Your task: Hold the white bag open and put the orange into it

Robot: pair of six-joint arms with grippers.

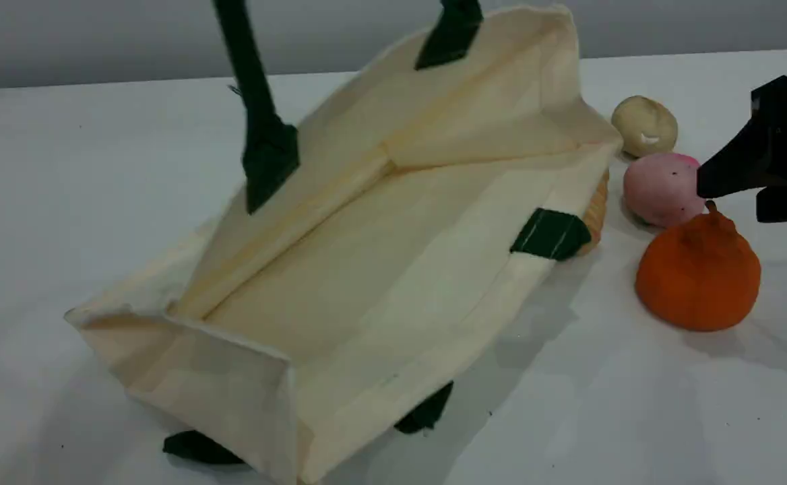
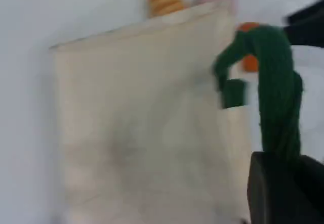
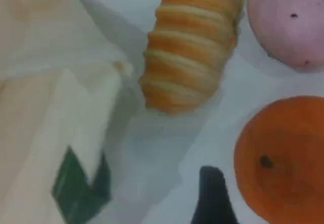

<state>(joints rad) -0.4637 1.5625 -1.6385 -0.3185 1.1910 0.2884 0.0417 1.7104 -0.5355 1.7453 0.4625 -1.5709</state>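
Observation:
The white bag [image 1: 366, 269] lies in the middle of the table with its wide mouth gaping toward the camera. Its dark green handle [image 1: 259, 114] is pulled taut upward past the top edge. In the left wrist view that handle [image 2: 277, 97] runs down into my left gripper [image 2: 283, 183], which is shut on it above the bag [image 2: 142, 123]. The orange [image 1: 698, 273] sits on the table right of the bag. My right gripper [image 1: 737, 195] hovers open just above its stem. In the right wrist view one black fingertip [image 3: 212, 196] shows beside the orange [image 3: 283, 158].
A ridged golden bread loaf [image 3: 190, 47] lies against the bag's right side [image 1: 595, 212]. A pink round fruit [image 1: 663, 188] and a beige lump [image 1: 644, 126] sit behind the orange. The bag's lower handle [image 1: 427, 411] is pinned under its front wall.

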